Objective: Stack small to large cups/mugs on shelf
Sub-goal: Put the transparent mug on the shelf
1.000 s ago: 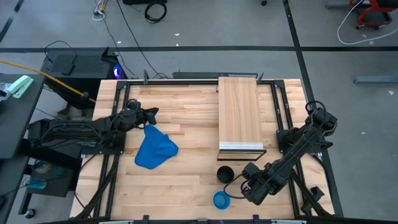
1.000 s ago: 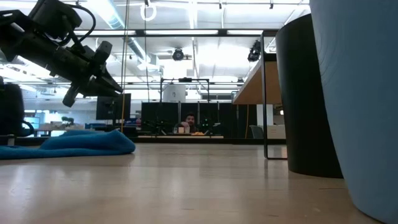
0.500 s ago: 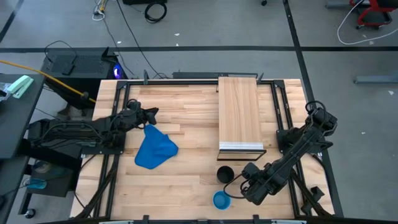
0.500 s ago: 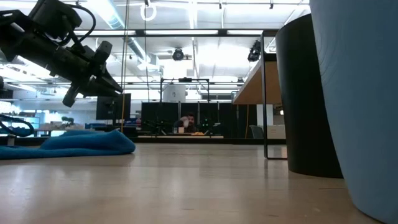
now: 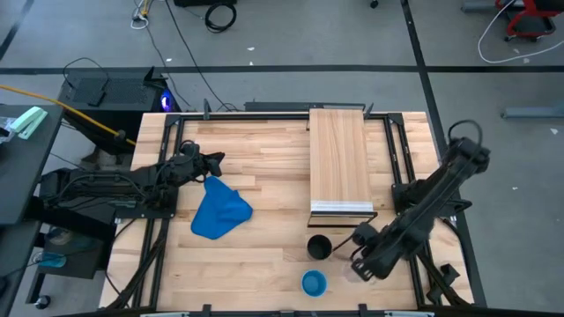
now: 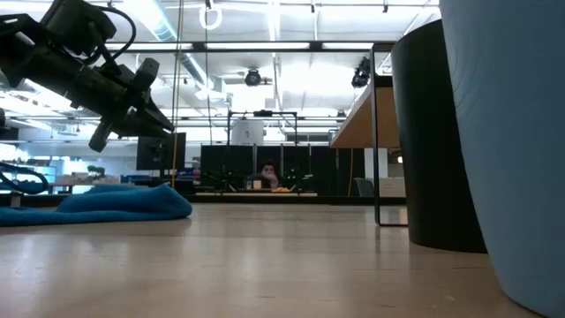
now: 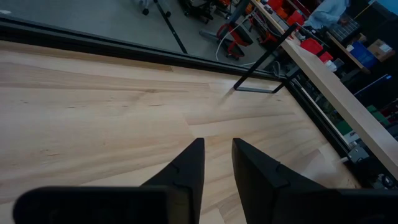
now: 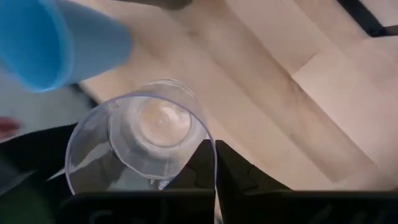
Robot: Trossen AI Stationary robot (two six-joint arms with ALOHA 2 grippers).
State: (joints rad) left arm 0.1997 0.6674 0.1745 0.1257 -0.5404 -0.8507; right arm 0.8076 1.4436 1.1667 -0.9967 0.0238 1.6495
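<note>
My right gripper (image 5: 359,261) is near the table's near right corner, shut on the small clear cup (image 8: 140,146). The light-blue cup (image 5: 314,283) stands on the table just left of it, also seen in the right wrist view (image 8: 62,37) and the low view (image 6: 516,150). The black cup (image 5: 319,246) stands before the shelf's silver front edge. The shelf (image 5: 339,163) is a light-wood plank on a black frame. My left gripper (image 7: 217,155) waits over the table's left side, its fingers a narrow gap apart. My right gripper pinches the clear cup's rim wall (image 8: 213,155), one finger (image 8: 198,168) inside the cup and the other (image 8: 235,173) outside. The fingers come from above, pointing down into the mouth. The cup hangs mouth-up below them; whether its base is off the table does not show.
A crumpled blue cloth (image 5: 218,211) lies on the butcher-block tabletop (image 5: 256,167) near my left gripper. The shelf's black frame legs (image 6: 378,132) stand beside the black cup. Bare wood lies between the cloth and the cups.
My right arm has risen, lifting its gripper straight up beside the light-blue cup. The blue and black cups, the cloth and my left arm have stayed put.
</note>
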